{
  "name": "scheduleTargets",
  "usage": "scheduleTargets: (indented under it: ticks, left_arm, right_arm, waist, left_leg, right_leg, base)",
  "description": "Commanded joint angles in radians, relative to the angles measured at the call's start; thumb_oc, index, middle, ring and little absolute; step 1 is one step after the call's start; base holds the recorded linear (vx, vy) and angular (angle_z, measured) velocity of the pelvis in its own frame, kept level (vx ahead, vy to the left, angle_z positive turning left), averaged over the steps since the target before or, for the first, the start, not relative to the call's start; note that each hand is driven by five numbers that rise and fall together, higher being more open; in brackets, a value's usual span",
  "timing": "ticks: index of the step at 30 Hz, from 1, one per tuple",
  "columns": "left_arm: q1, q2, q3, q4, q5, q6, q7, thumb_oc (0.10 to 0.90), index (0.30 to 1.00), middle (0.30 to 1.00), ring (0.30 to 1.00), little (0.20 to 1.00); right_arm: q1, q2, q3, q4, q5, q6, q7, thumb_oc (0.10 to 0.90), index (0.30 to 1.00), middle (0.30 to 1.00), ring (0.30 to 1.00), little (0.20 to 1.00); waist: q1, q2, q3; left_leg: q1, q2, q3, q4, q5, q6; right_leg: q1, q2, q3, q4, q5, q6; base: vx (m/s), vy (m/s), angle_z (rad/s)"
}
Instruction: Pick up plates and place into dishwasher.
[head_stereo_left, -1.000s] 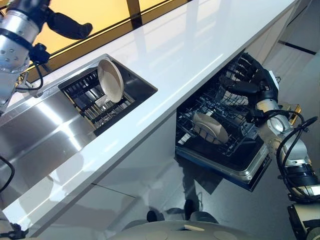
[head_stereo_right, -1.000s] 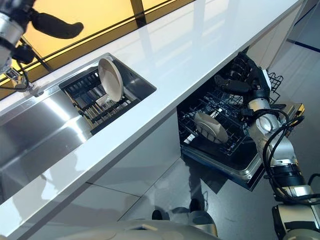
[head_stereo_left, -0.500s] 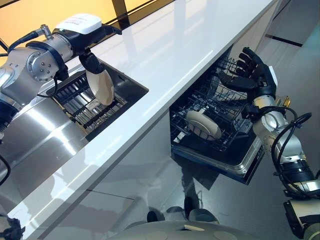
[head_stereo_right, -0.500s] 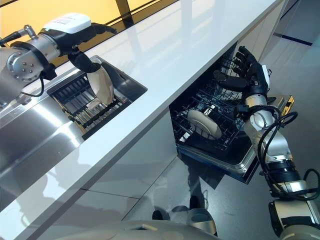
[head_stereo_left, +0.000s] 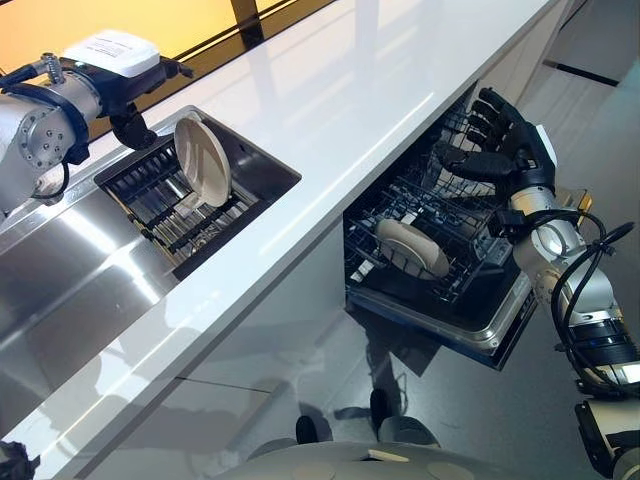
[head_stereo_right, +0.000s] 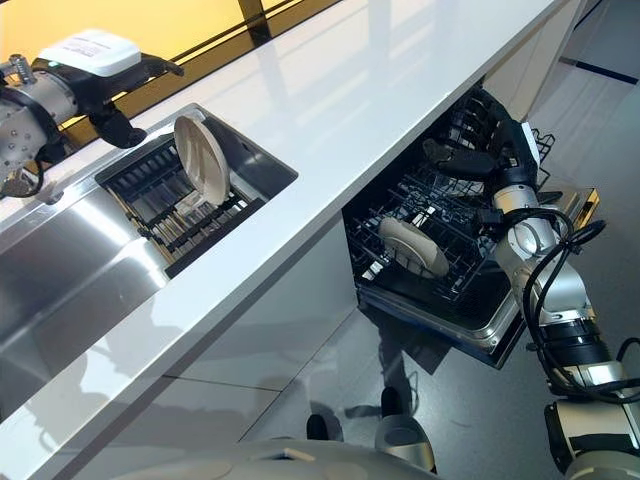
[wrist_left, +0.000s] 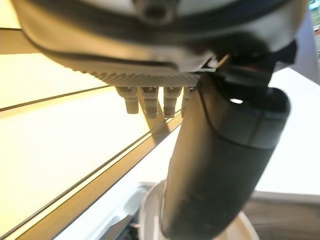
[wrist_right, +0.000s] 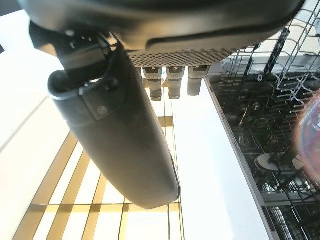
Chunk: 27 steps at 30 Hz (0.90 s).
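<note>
- Left eye view: my left hand (head_stereo_left: 135, 125) hangs above the sink's far edge, just beside the cream plate (head_stereo_left: 201, 160) that stands on edge in the black dish rack (head_stereo_left: 160, 205) inside the steel sink (head_stereo_left: 60, 270). I can see the thumb reaching down toward the rack, apart from the plate's rim; whether the fingers are spread or curled I cannot tell here. The white counter (head_stereo_left: 330, 110) runs bare between sink and dishwasher.
- Same view: the dishwasher (head_stereo_left: 470, 320) is open under the counter's front edge, its lower rack (head_stereo_left: 420, 225) pulled out. A second plate (head_stereo_left: 412, 248) leans among the wires. My right hand (head_stereo_left: 500, 150) is over the rack's far side, fingers straight and spread, holding nothing.
- Right eye view: the same layout; open floor (head_stereo_right: 330, 380) lies in front of the rack and the cabinet front.
- Left wrist view: my thumb (wrist_left: 225, 165) stands straight, with a pale plate rim (wrist_left: 150, 220) showing just past its tip.
- Right wrist view: my thumb (wrist_right: 125, 130) is extended, clear of the rack wires (wrist_right: 270, 125) beside it.
</note>
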Motion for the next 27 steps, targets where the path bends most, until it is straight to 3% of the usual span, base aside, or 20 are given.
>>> scheduleTargets:
  ticks: [1, 7, 12, 27]
  left_arm:
    - [-0.141, 0.094, 0.021, 0.082, 0.023, 0.033, 0.055, 0.8, 0.9, 0.9, 0.9, 0.9]
    - [-0.066, 0.086, 0.096, 0.098, -0.001, 0.009, 0.067, 0.8, 0.9, 0.9, 0.9, 0.9]
    - [0.009, 0.06, 0.18, 0.106, -0.029, -0.013, 0.157, 0.8, 0.9, 0.9, 0.9, 0.9]
    - [0.125, 0.017, 0.286, 0.081, 0.005, 0.008, 0.239, 0.8, 0.9, 0.9, 0.9, 0.9]
  right_arm:
    - [-0.078, -0.086, -0.081, -0.135, 0.008, -0.105, 0.004, 0.8, 0.9, 0.9, 0.9, 0.9]
    - [-0.065, -0.085, -0.091, -0.14, 0.009, -0.097, 0.016, 0.8, 0.9, 0.9, 0.9, 0.9]
    - [-0.045, -0.085, -0.095, -0.133, -0.001, -0.099, 0.035, 0.8, 0.9, 0.9, 0.9, 0.9]
    - [-0.028, -0.096, -0.112, -0.124, 0.006, -0.082, 0.085, 0.8, 0.9, 0.9, 0.9, 0.9]
  waist:
    - [0.013, -0.024, -0.076]
    - [0.012, -0.028, -0.073]
    - [0.006, -0.035, -0.071]
    - [-0.012, -0.045, -0.049]
  left_leg:
    - [-0.023, -0.035, -0.017, 0.001, -0.01, -0.001]
    - [-0.025, -0.035, -0.019, 0.001, -0.01, -0.001]
    - [-0.026, -0.034, -0.014, 0.001, -0.009, 0.001]
    - [-0.032, -0.027, 0.001, 0.001, -0.005, -0.002]
  right_leg:
    - [0.048, -0.051, -0.038, 0.004, 0.007, 0.096]
    - [0.046, -0.05, -0.035, 0.004, 0.008, 0.096]
    - [0.042, -0.05, -0.029, 0.004, 0.008, 0.094]
    - [0.03, -0.048, -0.012, 0.004, 0.012, 0.091]
  base:
    - [0.0, 0.0, 0.0]
    - [0.0, 0.0, 0.0]
    - [0.0, 0.006, 0.0]
    - [0.0, 0.0, 0.0]
